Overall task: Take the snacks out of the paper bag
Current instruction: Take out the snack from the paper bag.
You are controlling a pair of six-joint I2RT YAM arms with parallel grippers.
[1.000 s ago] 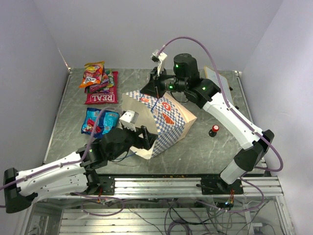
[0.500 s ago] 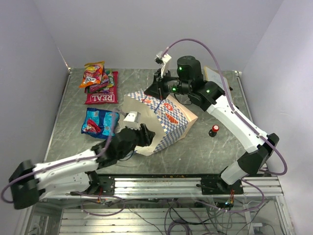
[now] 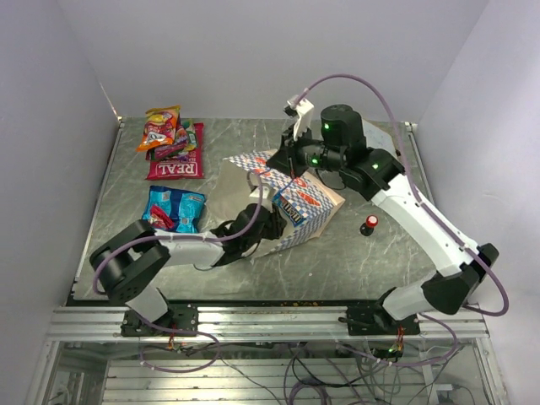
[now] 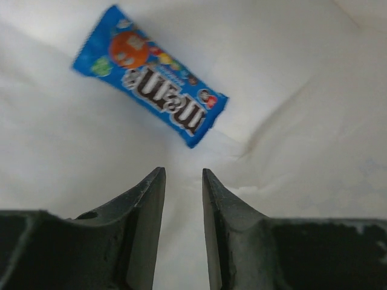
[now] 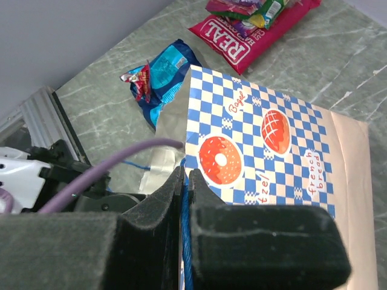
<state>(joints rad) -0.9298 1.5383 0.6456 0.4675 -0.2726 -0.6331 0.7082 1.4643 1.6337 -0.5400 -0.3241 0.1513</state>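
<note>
The blue-and-white checkered paper bag [image 3: 305,196] lies on its side mid-table with its mouth toward my left arm. My right gripper [image 5: 186,175] is shut on the bag's blue cord handle [image 5: 184,235] and holds it above the bag [image 5: 260,133]. My left gripper [image 4: 183,176] is inside the bag, over its cream wall [image 4: 290,72]. Its jaws stand narrowly apart with nothing between them. A blue candy packet [image 4: 151,84] lies just beyond the fingertips. In the top view the left gripper is seen reaching into the bag mouth.
Several snacks lie outside the bag at the left: a red "REAL" packet [image 3: 175,165], an orange packet [image 3: 160,126] on the pile behind it, and blue candy bags [image 3: 173,208]. A small red-and-black knob [image 3: 369,224] stands right of the bag.
My left arm has stretched forward into the bag mouth and its jaws have narrowed. My right gripper has moved right with the handle, and the bag has shifted with it.
</note>
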